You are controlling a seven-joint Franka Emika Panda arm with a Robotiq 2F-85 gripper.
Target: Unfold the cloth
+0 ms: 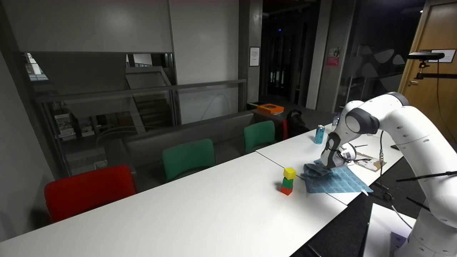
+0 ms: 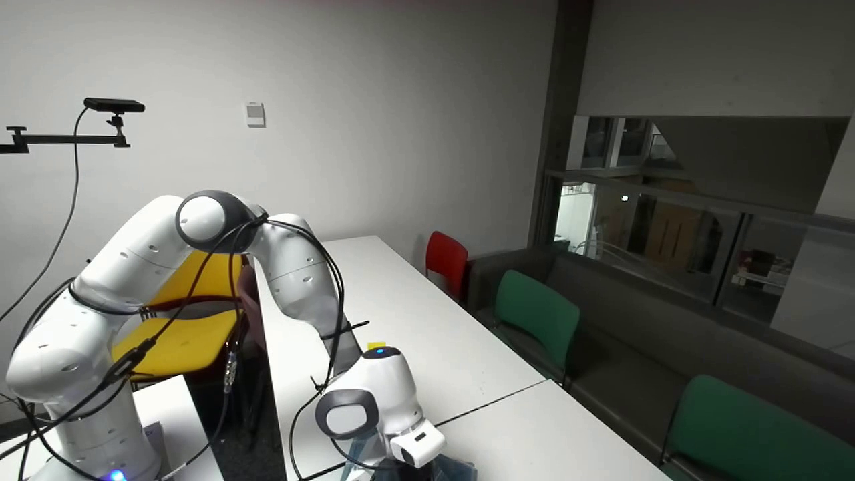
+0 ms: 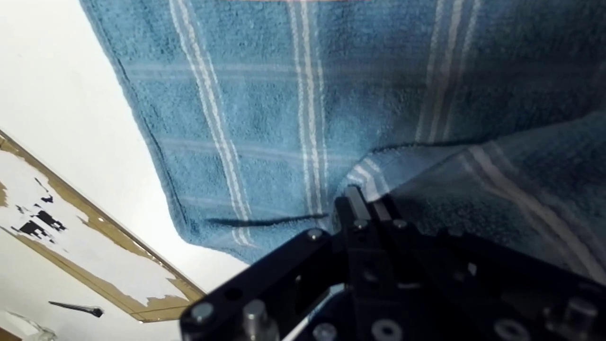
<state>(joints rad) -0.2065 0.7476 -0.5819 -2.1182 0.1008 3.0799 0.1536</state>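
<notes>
The blue cloth [image 1: 335,180] with pale check stripes lies on the white table, part of it bunched on its far side; only a bit of the cloth [image 2: 457,467] shows beside the wrist in an exterior view. Its flat part and left edge fill much of the wrist view, and a folded-over layer [image 3: 511,203] lies in shadow at the right. My gripper [image 3: 369,201] points down into the cloth, its two fingers close together on a pinched striped fold [image 3: 371,177]. In one exterior view the arm's wrist hides the fingertips.
A stack of yellow, green and red blocks [image 1: 287,182] stands close beside the cloth. Behind the arm are a blue can [image 1: 319,134] and a bottle. A torn cardboard piece [image 3: 99,246] and a black strip [image 3: 75,309] lie nearby on the table [image 1: 178,214].
</notes>
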